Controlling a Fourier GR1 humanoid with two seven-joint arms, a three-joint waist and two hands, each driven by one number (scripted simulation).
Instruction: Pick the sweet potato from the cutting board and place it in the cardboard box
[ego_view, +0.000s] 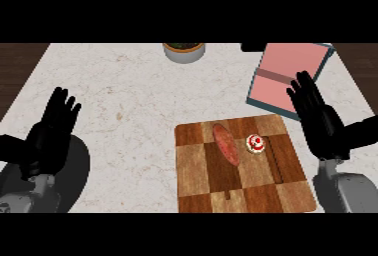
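A reddish, elongated sweet potato (227, 143) lies on the checkered wooden cutting board (258, 192), left of the board's middle. Beside it on the board sits a small red and white round item (255, 143). A box with a pink inside and teal rim (288, 75) stands at the counter's back right. My right hand (319, 120) is open, fingers straight, raised just right of the board, between the board and the box. My left hand (50, 131) is open and raised at the left side of the counter, far from the board.
A grey pot with a plant (184, 51) stands at the counter's back edge, near the middle. Dark wooden floor shows beyond the counter's left and right edges. The pale stone countertop (133, 100) stretches between my left hand and the board.
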